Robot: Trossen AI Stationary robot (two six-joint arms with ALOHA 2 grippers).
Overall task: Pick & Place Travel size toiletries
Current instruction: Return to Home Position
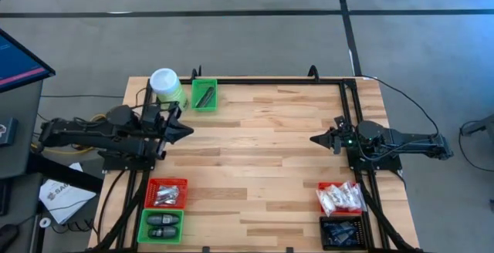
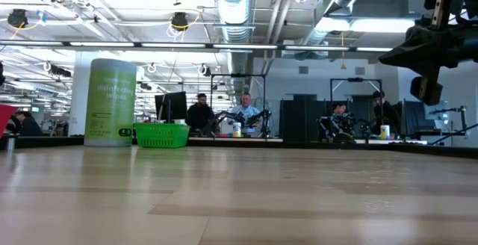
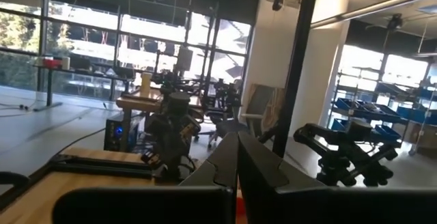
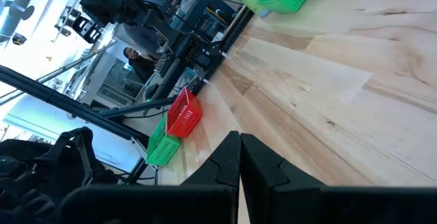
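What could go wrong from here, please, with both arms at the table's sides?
The left claw sits close to the canister and the top green bin; a swing there might knock either. The sachets look heaped in the right red bin, so a jolt could spill some.

Sachets [image 1: 340,198] fill the right bin [image 1: 320,190]; canister [image 1: 165,86] beside, perhaps touching, far bin [image 1: 204,109].

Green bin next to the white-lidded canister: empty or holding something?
Holding something. In the high view, one slim dark piece lies slantwise inside the green bin. What the piece is cannot be told.
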